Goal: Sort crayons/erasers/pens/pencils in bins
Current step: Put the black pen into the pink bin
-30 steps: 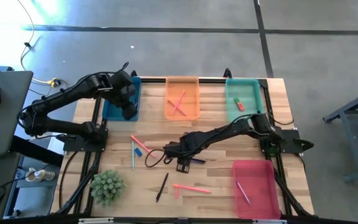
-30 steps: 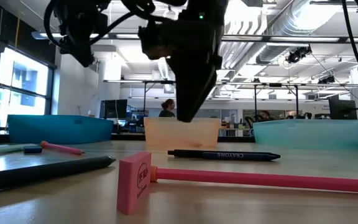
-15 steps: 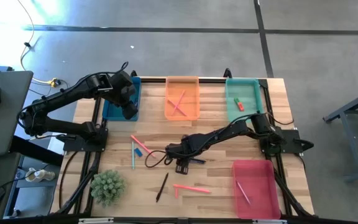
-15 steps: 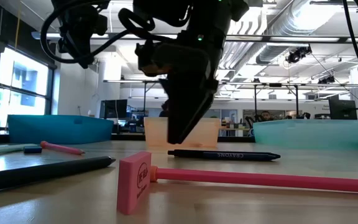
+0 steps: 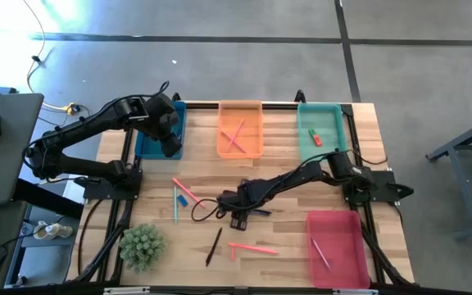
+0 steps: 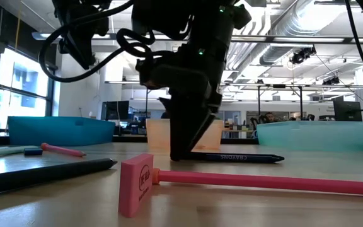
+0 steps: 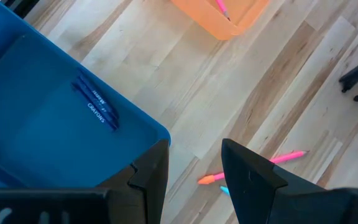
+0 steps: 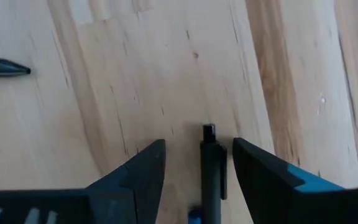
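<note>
Landmark: the orange bin (image 5: pixel 240 129) at the table's far edge, middle.

Nearest the front, well short of the orange bin: pink eraser block (image 6: pixel 136 185) touching the end of a long pink stick (image 6: pixel 266 182), with a dark pen (image 5: pixel 213 246) just beside them and a green plant (image 5: pixel 142 245) further toward the left arm's side.

Closer to the orange bin, mid-table: right gripper (image 8: pixel 194 162) down at the wood, fingers spread, straddling a dark pen (image 8: pixel 211 168) lying between them; not pinching it yet.

In the low view that pen (image 6: pixel 235 157) lies flat in front of the orange bin.

Left gripper (image 7: pixel 194 158) hovers over the blue bin (image 5: pixel 161 131), beside the orange bin, fingers spread, holding nothing. Two dark pens lie inside the blue bin.

Teal bin (image 5: pixel 319 129) on the orange bin's other side; red bin (image 5: pixel 334 246) at the front corner.
</note>
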`<state>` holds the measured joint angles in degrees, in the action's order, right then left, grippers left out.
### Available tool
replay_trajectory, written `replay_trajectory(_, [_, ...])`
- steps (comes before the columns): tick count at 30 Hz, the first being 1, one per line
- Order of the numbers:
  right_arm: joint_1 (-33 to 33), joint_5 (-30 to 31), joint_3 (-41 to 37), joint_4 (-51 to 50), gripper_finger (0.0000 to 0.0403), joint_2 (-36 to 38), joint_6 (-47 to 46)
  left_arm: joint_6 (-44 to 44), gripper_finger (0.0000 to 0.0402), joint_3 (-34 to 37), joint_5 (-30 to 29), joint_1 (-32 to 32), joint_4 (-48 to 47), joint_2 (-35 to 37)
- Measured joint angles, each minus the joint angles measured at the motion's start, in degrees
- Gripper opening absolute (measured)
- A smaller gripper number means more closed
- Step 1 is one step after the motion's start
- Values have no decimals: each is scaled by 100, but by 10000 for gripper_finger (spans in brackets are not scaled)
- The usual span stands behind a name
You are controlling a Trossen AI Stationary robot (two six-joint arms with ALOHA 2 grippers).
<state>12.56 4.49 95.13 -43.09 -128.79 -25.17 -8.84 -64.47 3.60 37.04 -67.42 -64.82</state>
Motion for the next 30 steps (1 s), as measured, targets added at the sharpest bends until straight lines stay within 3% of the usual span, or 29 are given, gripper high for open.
replay_trajectory(17, [-73, 188, -17, -134, 38, -15, -138, 139, 136, 0, -319, 0, -39, 0])
replay_trajectory(30, [-72, 251, -28, -148, 23, 35, -37, 210, 136, 0, -317, 0, -357, 0])
